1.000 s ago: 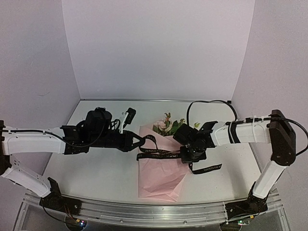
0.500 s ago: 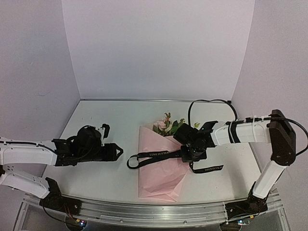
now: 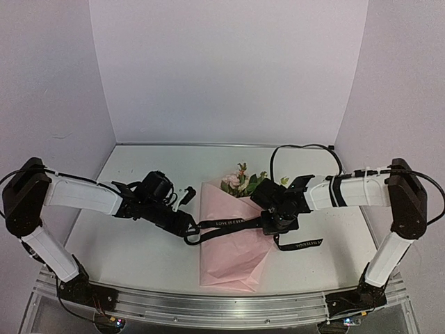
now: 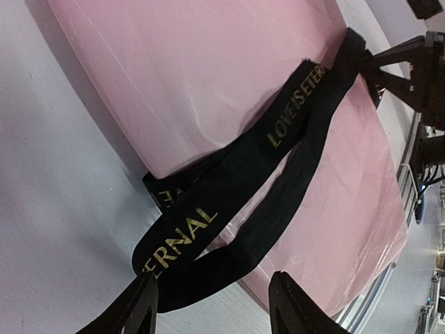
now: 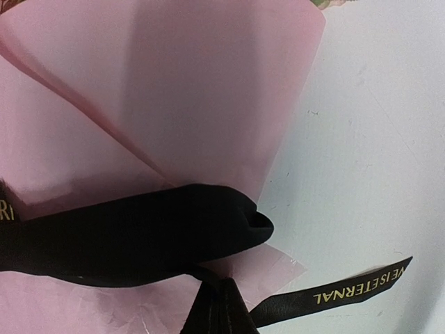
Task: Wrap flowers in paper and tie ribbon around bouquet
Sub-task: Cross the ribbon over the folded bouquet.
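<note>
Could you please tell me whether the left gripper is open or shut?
Open: the left gripper has its fingers well apart, the ribbon loop lying unclamped between them.

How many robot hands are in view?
2. The left hand, open, is at the ribbon left of the bouquet; the right hand pinches the ribbon over its right side.

We look down on a flat matte white tabletop (image 3: 139,257), boxed in on three sides by plain pale lilac panels: a broad back wall (image 3: 222,69), a left side wall (image 3: 49,90) and a right side wall (image 3: 407,83), both angled outward. A thin grey metal strip (image 3: 222,145) runs where the back wall meets the table. Along the near edge we see a ribbed aluminium rail (image 3: 222,306). The light is soft and even, and shadows are faint.
</note>
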